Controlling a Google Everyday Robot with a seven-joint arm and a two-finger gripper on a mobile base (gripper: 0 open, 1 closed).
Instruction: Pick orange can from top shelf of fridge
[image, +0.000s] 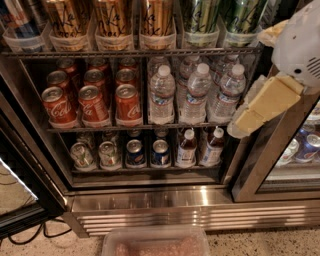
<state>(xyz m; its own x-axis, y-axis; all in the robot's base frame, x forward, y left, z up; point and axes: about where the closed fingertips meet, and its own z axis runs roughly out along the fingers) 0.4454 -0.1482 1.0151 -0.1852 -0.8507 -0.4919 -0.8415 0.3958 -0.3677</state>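
Three tall golden-orange cans (112, 20) with dark script stand in clear trays on the top shelf (130, 52), a wire rack across the top of the view; their lids are cut off by the picture's edge. The fridge (150, 200) is open, with a steel frame and a ribbed base. My gripper (260, 107), cream-coloured under a white wrist, hangs at the right edge in front of the door post. It is right of and below the orange cans, level with the middle shelf, and holds nothing that I can see.
Green cans (200, 20) stand right of the orange ones. Red cola cans (92, 102) and water bottles (195, 95) fill the middle shelf, and small cans and bottles (135, 152) the bottom. The open door (15, 200) is at the left and a plastic bin (155, 242) on the floor.
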